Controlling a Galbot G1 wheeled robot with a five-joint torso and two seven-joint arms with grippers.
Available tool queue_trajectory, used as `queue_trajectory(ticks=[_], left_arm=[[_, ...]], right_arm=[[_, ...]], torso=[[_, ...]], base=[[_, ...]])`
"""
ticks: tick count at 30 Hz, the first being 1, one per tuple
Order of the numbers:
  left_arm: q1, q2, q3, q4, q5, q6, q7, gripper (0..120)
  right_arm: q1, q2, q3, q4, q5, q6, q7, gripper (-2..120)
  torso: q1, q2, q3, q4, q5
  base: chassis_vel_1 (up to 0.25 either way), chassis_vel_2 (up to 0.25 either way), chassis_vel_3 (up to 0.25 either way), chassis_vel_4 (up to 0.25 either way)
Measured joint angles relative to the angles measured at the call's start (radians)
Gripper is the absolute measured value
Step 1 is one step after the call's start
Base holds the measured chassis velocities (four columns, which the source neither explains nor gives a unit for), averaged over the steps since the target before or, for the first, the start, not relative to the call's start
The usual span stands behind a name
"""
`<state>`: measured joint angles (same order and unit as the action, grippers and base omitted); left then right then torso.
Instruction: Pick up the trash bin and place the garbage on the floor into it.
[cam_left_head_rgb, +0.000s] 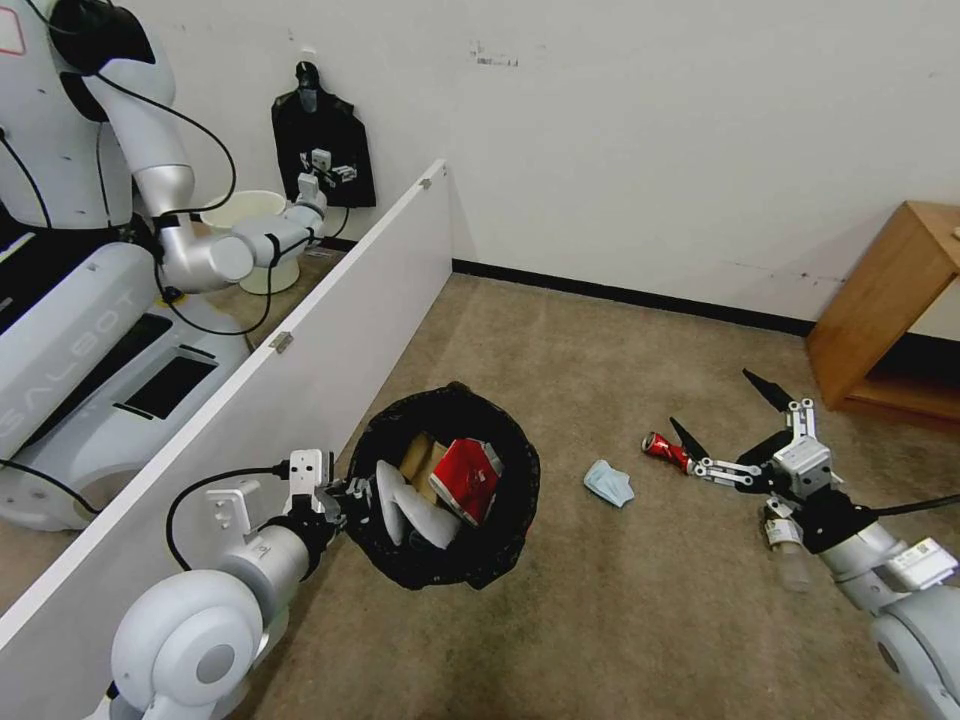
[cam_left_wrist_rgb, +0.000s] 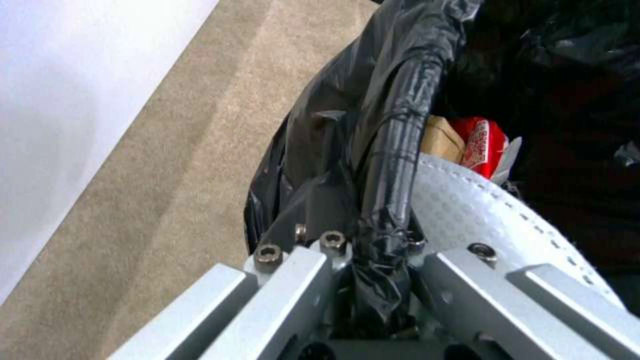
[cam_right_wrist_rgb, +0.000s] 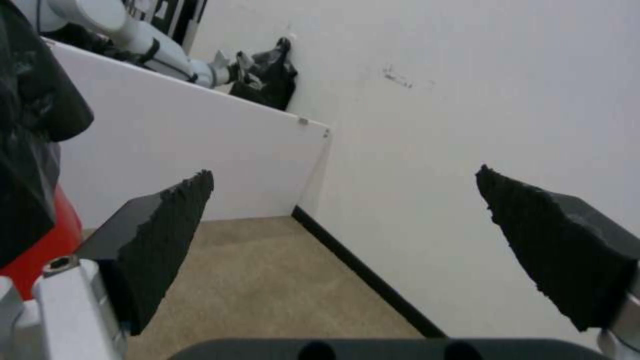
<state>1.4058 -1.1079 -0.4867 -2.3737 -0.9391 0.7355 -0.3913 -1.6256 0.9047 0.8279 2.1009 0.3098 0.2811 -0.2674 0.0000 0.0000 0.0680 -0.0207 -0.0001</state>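
Your left pincer clamps the rim of the round red bag-lined trash bin — mouth tilted up for loading. Your right pincer gapes wide, empty, above the crushed red can on the beige carpet floor.

- The trash bin sits at lower centre-left of the head view, just beside the partition board that runs along its left.
- A slipper, a carton and a cardboard piece lie inside the bin.
- The left pincer clamps the bin's left rim.
- On the floor, the face mask lies right of the bin, and the can lies farther right.
- The right pincer hangs spread wide at right, beside the can.
- A wooden shelf stands at the frame's right edge.
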Motion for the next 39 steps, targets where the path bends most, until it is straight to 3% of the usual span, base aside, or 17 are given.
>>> queue_trajectory(ticks=[17, 33, 39], left_arm=[[0.001, 0.002, 0.001, 0.003, 0.058, 0.0, 0.045, 0], [-0.007, 0.004, 0.005, 0.017, 0.054, 0.0, 0.045, 0], [-0.011, 0.004, 0.009, 0.023, 0.048, 0.0, 0.042, 0]], right_arm=[[0.003, 0.006, 0.0, 0.0, -0.004, 0.0, 0.002, 100], [0.013, 0.008, -0.006, -0.016, -0.004, 0.0, 0.002, 100], [0.016, 0.009, -0.008, -0.02, -0.005, 0.0, 0.003, 100]], torso=[[0.0, 0.0, 0.0, 0.0001, 0.0], [0.0, 0.0, 0.0, -0.0006, 0.0001], [0.0, 0.0, 0.0, 0.0002, 0.0001]], base=[[0.0, 0.0, 0.0, 0.0], [-0.018, -0.015, -0.014, -0.016], [0.0, 0.0, 0.0, 0.0]])
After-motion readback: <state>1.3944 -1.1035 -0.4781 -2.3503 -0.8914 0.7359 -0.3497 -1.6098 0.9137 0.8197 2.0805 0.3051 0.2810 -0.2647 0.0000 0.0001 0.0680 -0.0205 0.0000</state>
